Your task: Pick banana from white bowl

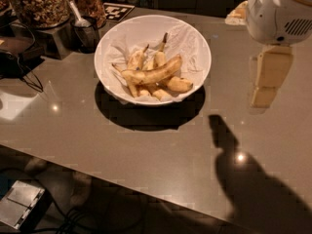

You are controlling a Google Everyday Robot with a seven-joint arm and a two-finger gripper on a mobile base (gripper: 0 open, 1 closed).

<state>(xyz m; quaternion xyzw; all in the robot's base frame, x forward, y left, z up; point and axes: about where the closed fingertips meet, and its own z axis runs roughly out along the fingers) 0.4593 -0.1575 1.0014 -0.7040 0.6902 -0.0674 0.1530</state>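
Note:
The white bowl (195, 38), lined with crumpled white paper, stands on the grey table a little left of the middle. Several bananas lie in it. The banana (155, 74), the longest one, yellow with brown speckles, lies across the top of the others with its thin stem pointing left. My gripper (263, 95) hangs from the white arm housing (280, 11) at the upper right. It is above the table, to the right of the bowl and apart from it, and it holds nothing that I can see.
Glass jars of nuts (38, 4) and a metal scoop (80, 19) stand at the back left, with a printed marker (118, 11) behind them. Black cables (19, 67) lie at the left. The table's front edge (122, 185) runs diagonally, and a box (19, 204) sits on the floor below.

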